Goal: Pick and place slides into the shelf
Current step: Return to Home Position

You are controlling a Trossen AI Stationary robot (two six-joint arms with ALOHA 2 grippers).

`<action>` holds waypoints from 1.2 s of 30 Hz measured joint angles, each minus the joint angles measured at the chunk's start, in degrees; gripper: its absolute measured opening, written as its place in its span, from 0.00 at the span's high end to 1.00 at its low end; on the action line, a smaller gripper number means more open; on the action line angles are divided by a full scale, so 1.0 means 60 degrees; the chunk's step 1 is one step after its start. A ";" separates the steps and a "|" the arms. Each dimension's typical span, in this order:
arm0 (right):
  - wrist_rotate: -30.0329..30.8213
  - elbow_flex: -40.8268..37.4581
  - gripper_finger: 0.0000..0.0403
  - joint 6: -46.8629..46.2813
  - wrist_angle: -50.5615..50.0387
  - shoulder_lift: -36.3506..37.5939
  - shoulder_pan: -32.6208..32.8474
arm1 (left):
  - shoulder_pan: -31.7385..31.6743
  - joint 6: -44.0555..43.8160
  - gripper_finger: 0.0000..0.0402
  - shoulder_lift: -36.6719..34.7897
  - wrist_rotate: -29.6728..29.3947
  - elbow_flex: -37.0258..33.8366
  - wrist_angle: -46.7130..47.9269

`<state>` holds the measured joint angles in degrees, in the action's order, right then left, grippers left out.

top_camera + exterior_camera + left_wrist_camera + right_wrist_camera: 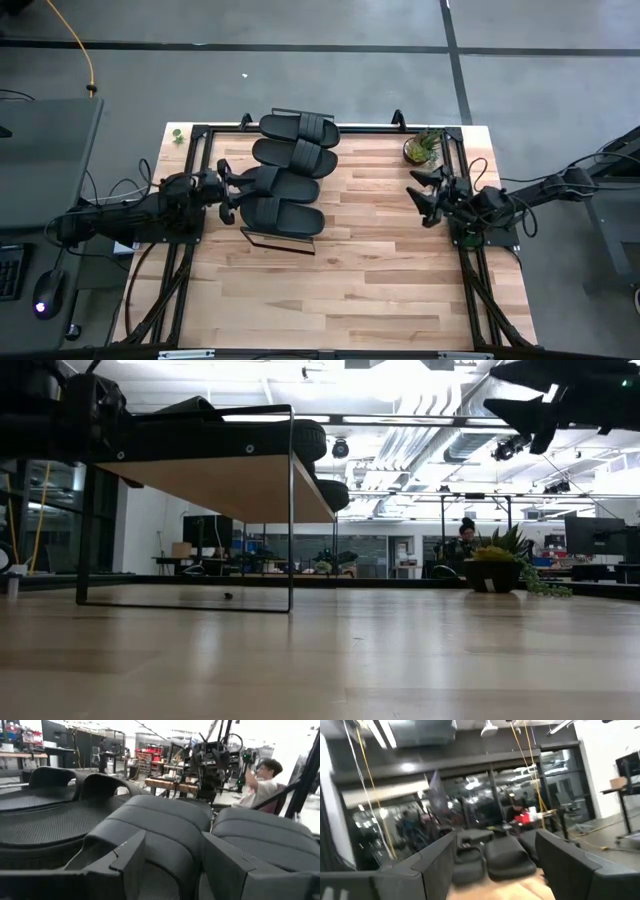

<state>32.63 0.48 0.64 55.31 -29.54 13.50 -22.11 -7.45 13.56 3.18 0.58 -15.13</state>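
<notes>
4 matte black rubber slides point(290, 170), with ribbed straps and oval soles, lie side by side on the light-wood shelf point(220, 478) with its thin black frame. The left tool point(230, 190) hangs partly open and empty just beside them; the right tool point(420, 196), also partly open, hovers near a potted plant point(422, 148) on the slatted table point(380, 280)
</notes>
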 joint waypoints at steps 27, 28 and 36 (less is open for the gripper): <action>-0.4026 -0.0005 0.36 0.0023 -0.2364 0.0004 0.0000 | 0.0007 0.0574 0.57 0.0007 0.0695 0.0000 -0.0157; -0.4064 -0.0005 0.36 -0.0097 -0.2575 0.0004 0.0000 | 0.0007 0.0674 0.57 0.0007 0.0688 0.0000 -0.0157; -0.4623 -0.0005 0.36 -0.0122 -0.2976 0.0004 0.0000 | 0.0007 0.1020 0.57 -0.0004 0.0601 0.0009 0.0210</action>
<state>4.89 0.45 -0.09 37.46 -29.52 13.50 -22.06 -1.33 13.54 6.79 0.63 -13.87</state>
